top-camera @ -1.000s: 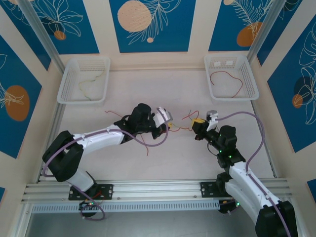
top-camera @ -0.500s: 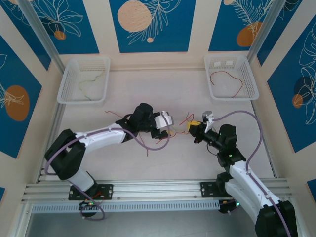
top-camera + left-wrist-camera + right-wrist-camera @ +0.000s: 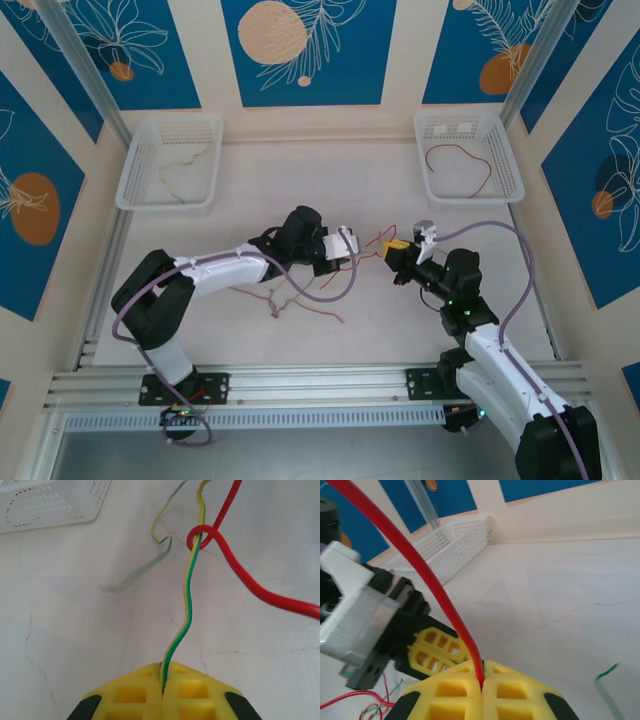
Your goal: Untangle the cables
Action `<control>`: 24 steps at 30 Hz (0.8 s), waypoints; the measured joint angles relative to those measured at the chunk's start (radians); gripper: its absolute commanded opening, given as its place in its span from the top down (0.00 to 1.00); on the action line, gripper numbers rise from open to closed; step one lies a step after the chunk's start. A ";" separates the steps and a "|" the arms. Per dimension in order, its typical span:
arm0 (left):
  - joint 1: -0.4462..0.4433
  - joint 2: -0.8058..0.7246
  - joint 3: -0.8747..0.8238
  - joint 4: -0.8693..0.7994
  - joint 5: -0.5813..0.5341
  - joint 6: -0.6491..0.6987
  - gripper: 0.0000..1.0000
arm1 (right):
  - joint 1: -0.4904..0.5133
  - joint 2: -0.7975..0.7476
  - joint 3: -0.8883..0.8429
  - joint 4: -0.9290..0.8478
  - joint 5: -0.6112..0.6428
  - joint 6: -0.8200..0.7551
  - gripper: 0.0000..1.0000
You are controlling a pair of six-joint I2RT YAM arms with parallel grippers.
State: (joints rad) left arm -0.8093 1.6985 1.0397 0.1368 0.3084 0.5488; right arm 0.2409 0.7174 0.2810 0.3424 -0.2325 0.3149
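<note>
- Nearest the bases: loose red strands [image 3: 300, 303] lying slack on the table [image 3: 420, 325], just beside the left arm; could be swept along and snarled again by a swing of that arm
- At the left gripper [image 3: 162, 682]: clenched on the green-yellow wire [image 3: 186, 605], bitten only at the very tips of the pads; likely to slip free under a hard tug
- At the right gripper [image 3: 481, 684]: likewise clamped, on the red wire [image 3: 427, 572], again at the pad edge; same risk of slipping
- Just beyond, mid-table between the two grippers: a small red loop [image 3: 200, 536] closed round the green-yellow wire; would probably cinch tighter if pulled straight apart, not open
- Green-yellow wire: long axis running straight away from the left pads, gently wavy, lifted off the table, then through the loop and onward
- Red wire: rising from the right pads up and across toward the left gripper, in a shallow bow
- Farthest: a red strand [image 3: 488, 175] lying in the right basket [image 3: 517, 192] and a pale strand [image 3: 180, 165] in the left basket [image 3: 122, 197], both well apart from the knot
</note>
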 measured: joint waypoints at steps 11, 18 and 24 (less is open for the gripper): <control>0.000 -0.091 -0.046 0.066 -0.023 -0.058 1.00 | -0.011 0.079 0.043 -0.130 0.335 0.050 1.00; 0.000 -0.168 -0.114 0.096 -0.056 -0.084 1.00 | -0.072 0.137 0.098 -0.238 0.471 0.124 1.00; 0.000 -0.172 -0.118 0.112 -0.109 -0.095 1.00 | -0.093 0.093 0.097 -0.267 0.417 0.157 1.00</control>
State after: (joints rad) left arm -0.8093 1.5265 0.9215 0.2489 0.1997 0.4541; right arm 0.1474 0.8104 0.3782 0.0753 0.1848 0.4721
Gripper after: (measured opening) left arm 0.043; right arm 0.065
